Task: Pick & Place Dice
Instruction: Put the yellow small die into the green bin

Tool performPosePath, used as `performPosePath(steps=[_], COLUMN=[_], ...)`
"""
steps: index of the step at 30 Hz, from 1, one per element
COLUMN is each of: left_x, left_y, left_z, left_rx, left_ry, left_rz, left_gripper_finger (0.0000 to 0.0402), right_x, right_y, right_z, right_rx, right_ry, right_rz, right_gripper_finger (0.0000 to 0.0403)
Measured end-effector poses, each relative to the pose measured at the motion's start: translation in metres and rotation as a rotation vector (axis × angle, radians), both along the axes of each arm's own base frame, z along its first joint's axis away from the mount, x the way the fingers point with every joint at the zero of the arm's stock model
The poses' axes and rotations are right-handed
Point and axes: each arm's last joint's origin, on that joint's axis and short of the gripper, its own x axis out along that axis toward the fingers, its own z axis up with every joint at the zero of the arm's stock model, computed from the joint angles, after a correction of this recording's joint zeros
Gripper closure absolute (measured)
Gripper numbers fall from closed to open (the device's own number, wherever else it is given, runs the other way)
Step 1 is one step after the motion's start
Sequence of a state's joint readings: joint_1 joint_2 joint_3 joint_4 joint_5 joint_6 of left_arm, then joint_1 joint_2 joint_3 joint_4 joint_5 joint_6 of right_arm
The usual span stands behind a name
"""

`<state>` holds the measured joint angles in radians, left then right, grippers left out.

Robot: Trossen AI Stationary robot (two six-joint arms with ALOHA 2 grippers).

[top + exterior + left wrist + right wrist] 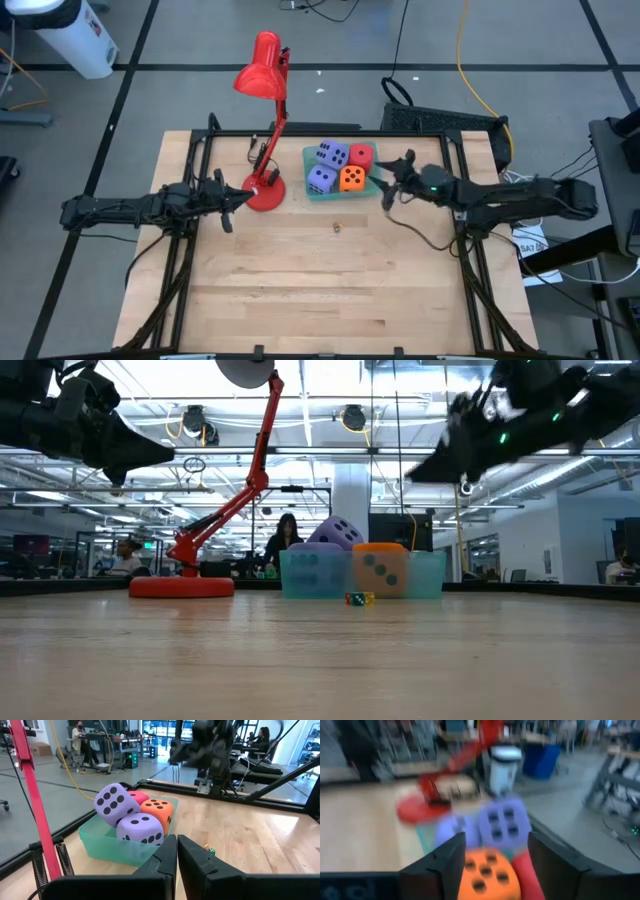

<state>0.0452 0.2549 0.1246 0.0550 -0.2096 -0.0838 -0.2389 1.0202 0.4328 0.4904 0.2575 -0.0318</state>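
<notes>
Four dice sit packed in a pale green tray (312, 194) at the table's far middle: two purple ones (332, 153) (321, 179), an orange one (351, 178) and a red one (361, 155). In the left wrist view one purple die (113, 802) rests tilted on its neighbours and rises above the tray rim. My right gripper (390, 183) hovers open just right of the tray, raised off the table (440, 460); its fingers frame the orange die (482, 870) without touching. My left gripper (235, 200) is shut, raised, left of the lamp base.
A red desk lamp stands with its round base (265, 192) just left of the tray, its arm leaning toward the far edge. A cluster of tiny red, green and yellow dice (337, 228) lies on the bare wood in front of the tray. A black frame runs along the table's edges.
</notes>
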Motion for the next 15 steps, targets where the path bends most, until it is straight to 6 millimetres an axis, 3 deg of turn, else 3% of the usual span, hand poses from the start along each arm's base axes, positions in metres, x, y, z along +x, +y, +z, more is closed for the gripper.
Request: performPosePath(steps=[5,10,15], left_x=[0.000,0.000,0.000], left_y=[0.000,0.000,0.000], left_z=[0.000,0.000,0.000], left_rx=[-0.001,-0.002,-0.004], left_ry=[0.001,0.001,-0.001], left_rz=[0.000,0.000,0.000], left_gripper_finger=[0.0376,0.0376,0.0376], right_x=[-0.023,-0.030,-0.026], right_y=[0.021,0.036,0.046], right_z=[0.036,0.037,0.021], right_rx=[-0.010,-0.014,0.046], right_ry=[-0.209,-0.196,-0.191], right_rz=[0.079,0.161,0.215], right_gripper_finger=[0.0277,0.0389,0.0382])
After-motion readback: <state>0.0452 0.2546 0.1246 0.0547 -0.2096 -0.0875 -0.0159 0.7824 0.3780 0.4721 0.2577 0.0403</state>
